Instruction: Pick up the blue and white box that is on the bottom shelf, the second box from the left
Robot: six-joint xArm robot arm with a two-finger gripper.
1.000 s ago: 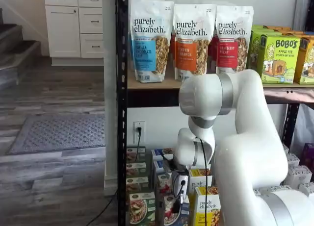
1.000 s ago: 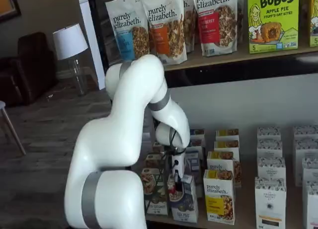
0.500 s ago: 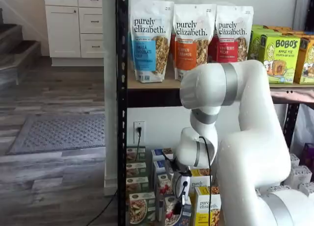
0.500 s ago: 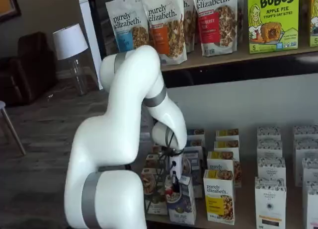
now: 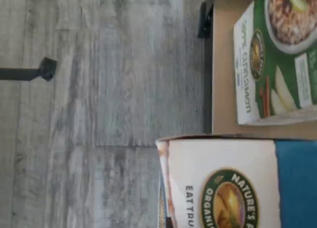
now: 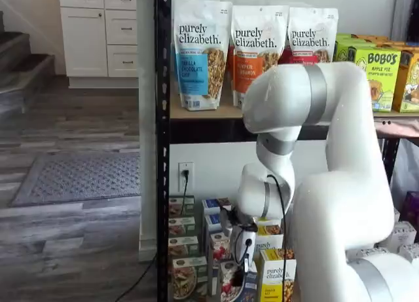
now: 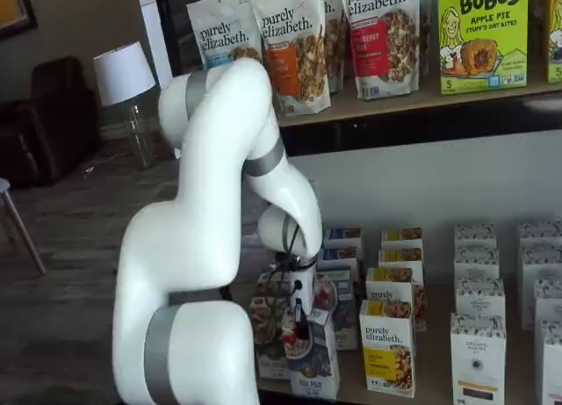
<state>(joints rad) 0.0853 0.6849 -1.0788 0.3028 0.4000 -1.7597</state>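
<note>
The blue and white box [image 7: 318, 370] is held lifted at the front of the bottom shelf [image 7: 432, 374], leaning out past its front edge. It also shows low in a shelf view [image 6: 224, 285]. My gripper [image 7: 300, 321] reaches down onto its top with the black fingers closed on it; it also shows in a shelf view [image 6: 239, 274]. In the wrist view the box [image 5: 233, 183] fills the near part, white band with a round logo and blue beyond, beside the tan shelf board [image 5: 223, 89].
A green-trimmed carton [image 6: 185, 280] stands left of the box and shows in the wrist view [image 5: 277, 55]. A yellow "purely elizabeth" carton [image 7: 386, 348] stands to its right, white cartons [image 7: 479, 352] further right. The black post [image 6: 162, 151] is at the left. Granola bags [image 6: 200, 53] stand above.
The arm's upper joints have risen and swung left. The gripper and the blue and white box have shifted a little left and outward from the shelf.
</note>
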